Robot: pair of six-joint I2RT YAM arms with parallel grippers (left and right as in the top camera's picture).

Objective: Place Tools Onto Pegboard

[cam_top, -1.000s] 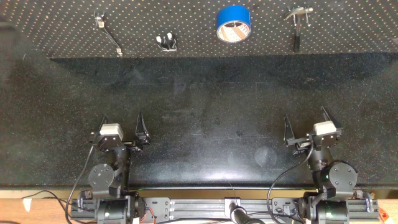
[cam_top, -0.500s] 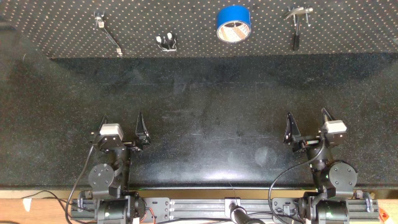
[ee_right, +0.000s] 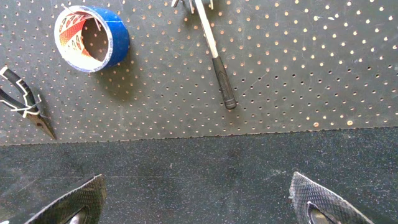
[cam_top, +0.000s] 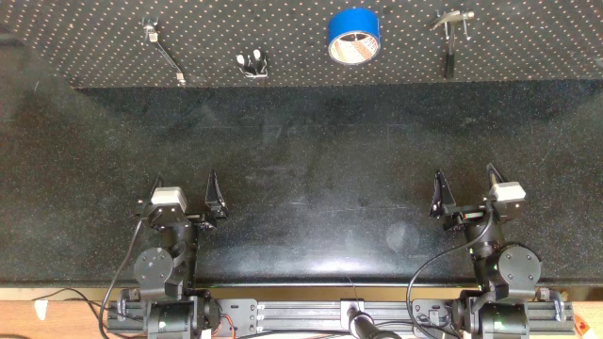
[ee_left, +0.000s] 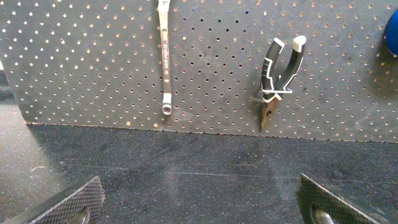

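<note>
From above I see all four tools hung on the pegboard (cam_top: 85,38) — wrench (cam_top: 165,52), pliers (cam_top: 252,63), blue tape roll (cam_top: 354,36), hammer (cam_top: 450,42). Both arms sit near their bases over the black mat (cam_top: 301,141). The left gripper (cam_top: 185,181) and right gripper (cam_top: 464,174) are spread wide and empty. My left wrist camera faces the wrench and pliers on the board. The right wrist camera faces the tape roll and hammer — the pliers are off to one side.

A workshop bench, by the look of it. A perforated pegboard (cam_top: 301,28) stands along the far edge of the black surface (cam_top: 311,151). Hung on it, left to right, are a wrench (cam_top: 165,52), pliers (cam_top: 252,64), a blue tape roll (cam_top: 353,36) and a hammer (cam_top: 450,42). A metal rail (cam_top: 283,313) with cables runs along the near edge.
</note>
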